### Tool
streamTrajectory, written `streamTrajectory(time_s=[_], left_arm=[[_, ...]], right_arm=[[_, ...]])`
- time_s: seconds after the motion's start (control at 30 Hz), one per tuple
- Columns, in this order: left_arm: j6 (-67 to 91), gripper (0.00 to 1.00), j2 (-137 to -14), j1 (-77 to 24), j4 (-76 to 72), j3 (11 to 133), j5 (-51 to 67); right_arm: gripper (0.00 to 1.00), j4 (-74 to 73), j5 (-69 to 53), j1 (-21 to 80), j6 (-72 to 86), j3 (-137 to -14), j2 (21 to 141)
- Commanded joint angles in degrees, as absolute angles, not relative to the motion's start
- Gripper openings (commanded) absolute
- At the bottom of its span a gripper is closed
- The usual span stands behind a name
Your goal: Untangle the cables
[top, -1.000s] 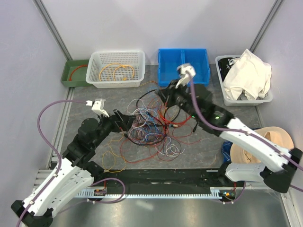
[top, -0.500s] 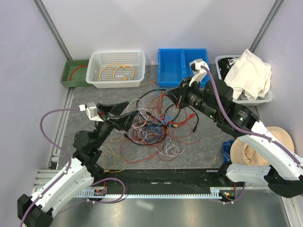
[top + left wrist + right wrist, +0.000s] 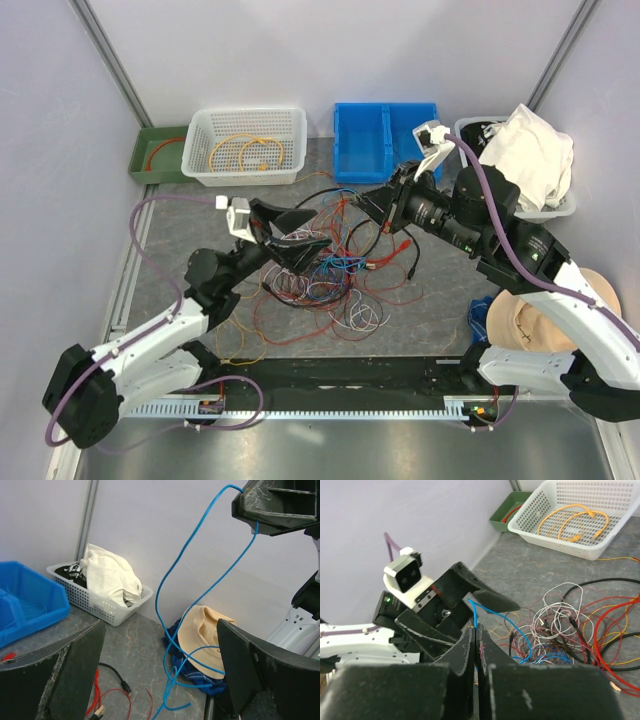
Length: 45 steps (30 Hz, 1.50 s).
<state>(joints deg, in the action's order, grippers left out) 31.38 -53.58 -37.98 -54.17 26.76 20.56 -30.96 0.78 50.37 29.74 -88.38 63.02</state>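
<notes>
Grey speckled tabletop (image 3: 200, 215) carries the task's thing: a jumble of thin red, white, black, orange and blue cables (image 3: 320, 275), heaped at centre between the two arms. Left claw (image 3: 160, 630) hangs over the heap's left side, fingers spread wide, nothing in them. Right claw (image 3: 476, 630) is raised over the heap's far right edge, fingers pressed together and pinching one thin blue wire (image 3: 157, 597). Key relation: from that pinch the blue wire drops in a long slack loop, long axis steep, running down toward the heap and passing just beyond the left claw's spread fingertips. The lower end is lost in the tangle. Judgement: the left arm is nearer the wire's lower run, so a second grip there looks feasible; snagging neighbouring strands is the risk.
</notes>
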Motion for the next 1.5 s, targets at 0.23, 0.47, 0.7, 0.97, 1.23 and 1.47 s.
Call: streamTrajectory(time_s=[0.23,0.47,0.7,0.97,1.23,1.47], left_arm=[[25.49,1.00,-67.76,-45.08,-58.71,38.67,26.37],[23.03,0.22,-69.61,-46.58,-51.87,43.67,26.02],[17.67,0.02,-63.54,-46.49,-11.17,63.16,9.52],[18.27,0.02,-69.78,-46.41,10.72,88.48,5.19],[25.49,0.02,-74.88,-46.41,16.25,98.78,6.59],[25.75,0.02,-76.29,-46.41,17.40,100.81,7.03]], right_arm=[[0.00,-31.46,-2.20,50.19,31.20,-90.62,61.61],[0.12,-32.17,1.47,50.27,29.19,-88.96,59.43],[0.73,-30.25,17.54,50.27,24.44,-79.56,49.50],[0.75,-15.13,14.52,50.27,23.20,-54.18,36.66],[0.77,3.06,4.06,50.27,24.79,-40.79,38.93],[0.77,8.78,1.15,50.27,22.94,-41.57,45.26]])
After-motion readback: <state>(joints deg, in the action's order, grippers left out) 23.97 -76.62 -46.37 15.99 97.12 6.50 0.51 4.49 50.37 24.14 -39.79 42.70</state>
